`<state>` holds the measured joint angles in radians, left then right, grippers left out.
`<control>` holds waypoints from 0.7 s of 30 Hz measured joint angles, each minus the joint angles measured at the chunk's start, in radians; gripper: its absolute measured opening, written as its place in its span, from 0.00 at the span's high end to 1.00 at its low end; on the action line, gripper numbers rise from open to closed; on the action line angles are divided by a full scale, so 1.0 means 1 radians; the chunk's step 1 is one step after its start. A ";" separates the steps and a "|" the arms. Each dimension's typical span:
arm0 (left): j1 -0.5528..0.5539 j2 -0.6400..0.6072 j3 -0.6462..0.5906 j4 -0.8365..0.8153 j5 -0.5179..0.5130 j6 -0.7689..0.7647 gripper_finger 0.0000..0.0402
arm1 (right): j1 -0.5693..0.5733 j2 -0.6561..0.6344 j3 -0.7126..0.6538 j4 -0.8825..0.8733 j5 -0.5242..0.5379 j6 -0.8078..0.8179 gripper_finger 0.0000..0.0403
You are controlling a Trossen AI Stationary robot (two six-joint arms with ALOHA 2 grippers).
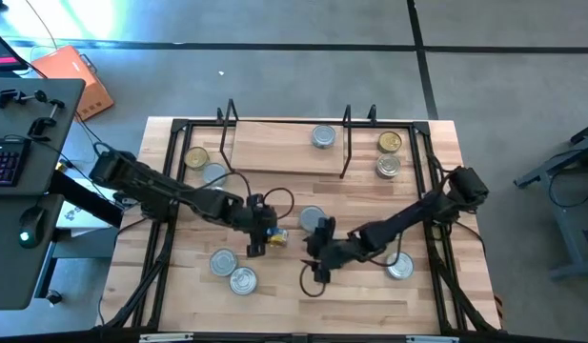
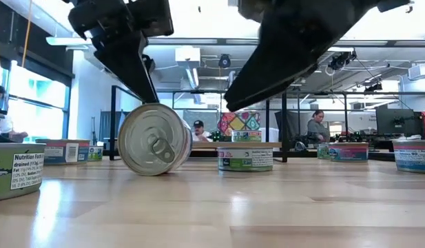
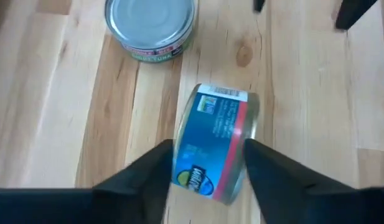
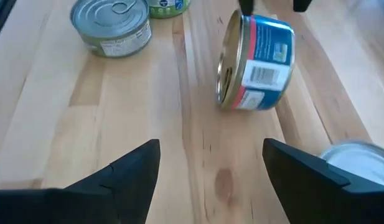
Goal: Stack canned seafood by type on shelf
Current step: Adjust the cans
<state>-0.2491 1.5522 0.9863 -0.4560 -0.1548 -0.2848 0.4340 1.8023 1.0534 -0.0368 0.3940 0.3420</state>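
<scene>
A: How far along is it?

B: Early. One tin (image 1: 323, 136) sits on the shelf (image 1: 274, 148); the others lie around the table (image 1: 179, 305).

A: And the grippers?

B: Mid-table, the left gripper (image 3: 207, 167) brackets a blue tin on its edge (image 3: 215, 144), fingers touching its sides, grip unconfirmed. The right gripper (image 4: 210, 163) hovers near, jaws apart, empty.

Left end effector (image 1: 258, 232) mid-table, fingers spread; right end effector (image 1: 319, 250) close opposite, open.

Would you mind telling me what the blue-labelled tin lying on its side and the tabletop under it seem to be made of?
The blue-labelled tin looks like metal: a shiny, gold-tinted end with a pull ring, wrapped in a glossy, probably paper label. The tabletop appears to be light, smooth wood, with visible grain, plank seams and knots.
</scene>
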 joint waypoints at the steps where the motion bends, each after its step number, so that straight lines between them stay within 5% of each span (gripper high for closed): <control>1: 0.007 0.006 0.000 0.003 0.009 0.014 0.61 | 0.009 0.000 0.000 -0.004 0.012 0.003 0.31; 5: 0.015 0.004 0.000 0.009 -0.018 0.113 0.72 | 0.038 0.000 0.000 -0.029 0.037 0.028 0.31; 11: 0.013 -0.060 0.001 0.022 -0.023 0.203 0.72 | 0.063 0.000 -0.001 -0.058 0.079 0.058 0.31; 17: 0.006 -0.049 0.001 0.049 0.035 0.252 0.59 | 0.061 0.000 -0.001 -0.048 0.093 0.051 0.31; 21: 0.006 -0.008 0.001 0.055 0.185 0.340 0.45 | 0.055 0.001 -0.002 -0.047 0.093 0.050 0.31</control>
<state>-0.2429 1.5438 0.9871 -0.4007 0.0302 0.0552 0.4889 1.8030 1.0519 -0.0842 0.4867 0.3923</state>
